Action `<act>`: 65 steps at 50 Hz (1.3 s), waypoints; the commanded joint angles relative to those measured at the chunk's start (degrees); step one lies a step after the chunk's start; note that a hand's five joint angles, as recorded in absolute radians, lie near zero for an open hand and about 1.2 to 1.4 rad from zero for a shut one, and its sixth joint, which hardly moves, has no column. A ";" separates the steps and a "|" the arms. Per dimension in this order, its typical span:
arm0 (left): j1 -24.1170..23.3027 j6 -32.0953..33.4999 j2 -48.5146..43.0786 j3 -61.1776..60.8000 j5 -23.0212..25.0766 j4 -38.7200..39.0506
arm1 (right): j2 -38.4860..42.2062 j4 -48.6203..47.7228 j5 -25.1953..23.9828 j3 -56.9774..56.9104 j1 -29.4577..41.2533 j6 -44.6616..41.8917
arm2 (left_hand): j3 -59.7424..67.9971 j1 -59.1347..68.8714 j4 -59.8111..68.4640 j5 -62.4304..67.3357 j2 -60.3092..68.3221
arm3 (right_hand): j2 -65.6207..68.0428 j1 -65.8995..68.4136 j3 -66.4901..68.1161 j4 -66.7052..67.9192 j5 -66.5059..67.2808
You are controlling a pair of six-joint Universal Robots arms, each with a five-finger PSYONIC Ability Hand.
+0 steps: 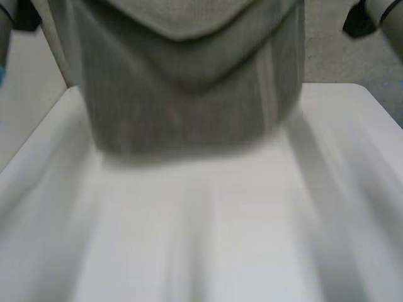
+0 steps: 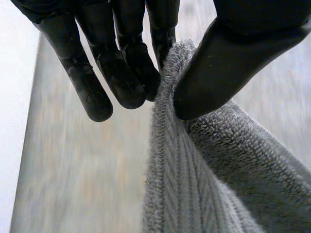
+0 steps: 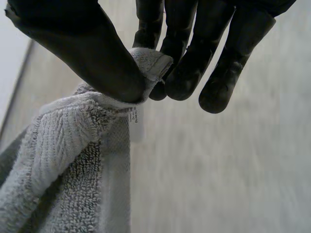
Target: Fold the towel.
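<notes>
Left hand (image 2: 228, 68) pinches towel (image 2: 194, 184) edge under its thumb; right hand (image 3: 92, 53) pinches a corner likewise. Towel hangs lifted over far desk (image 1: 220, 239). Soft, limp, light terry, I reckon; corners are my grip points.

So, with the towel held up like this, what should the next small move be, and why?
Probably lower the left hand and right hand together, laying the towel out on the table. Each hand pinches its upper edge between thumb and fingers, and it hangs slack between them.
</notes>
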 commanded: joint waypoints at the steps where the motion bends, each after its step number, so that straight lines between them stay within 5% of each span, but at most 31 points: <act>1: 0.94 -4.96 1.52 6.03 1.70 -0.25 | -5.41 -3.58 -3.33 2.59 -1.84 4.79 | 3.23 7.99 1.93 6.46 2.76 | 5.04 4.05 3.05 3.45 4.58; 9: 2.60 -4.87 1.87 -9.75 3.91 -4.30 | -5.60 3.79 -10.28 11.46 -4.04 -3.62 | 3.23 7.99 1.93 6.46 2.76 | 5.04 4.05 3.05 3.45 4.58; 15: 6.92 -4.34 1.53 -29.18 5.39 -2.99 | -4.19 11.55 -10.47 21.33 -4.22 -17.37 | 3.23 7.99 1.93 6.46 2.76 | 5.04 4.05 3.05 3.45 4.58; 20: 8.06 -0.93 0.47 -40.87 8.12 0.61 | -4.01 13.84 -8.71 40.70 -6.67 -30.19 | 3.23 7.99 1.93 6.46 2.76 | 5.04 4.05 3.05 3.45 4.58; 28: 8.94 9.27 1.69 -54.51 9.18 2.73 | -7.42 5.40 -7.48 57.95 -9.66 -30.11 | 3.23 7.99 1.93 6.46 2.76 | 5.04 4.05 3.05 3.45 4.58; 37: 10.43 8.58 17.04 -63.22 9.00 1.94 | -21.41 3.46 -10.29 69.32 -15.91 -29.41 | 3.23 7.99 1.93 6.46 2.76 | 5.04 4.05 3.05 3.45 4.58; 45: 16.40 4.11 34.54 -72.80 12.77 2.03 | -38.88 4.51 -22.31 80.99 -27.58 -28.18 | 3.23 7.99 1.93 6.46 2.76 | 5.04 4.05 3.05 3.45 4.58; 50: 18.43 2.78 39.13 -76.14 16.90 1.94 | -42.94 4.43 -27.24 84.25 -32.86 -26.34 | 3.23 7.99 1.93 6.46 2.76 | 5.04 4.05 3.05 3.45 4.58; 58: 18.17 2.52 37.83 -76.16 18.50 2.99 | -41.29 3.38 -28.31 84.00 -33.58 -23.53 | 3.23 7.99 1.93 6.46 2.76 | 5.04 4.05 3.05 3.45 4.58; 65: 14.84 -0.29 20.28 -64.14 18.06 5.90 | -28.18 -0.23 -23.12 74.24 -26.19 -15.17 | 3.23 7.99 1.93 6.46 2.76 | 5.04 4.05 3.05 3.45 4.58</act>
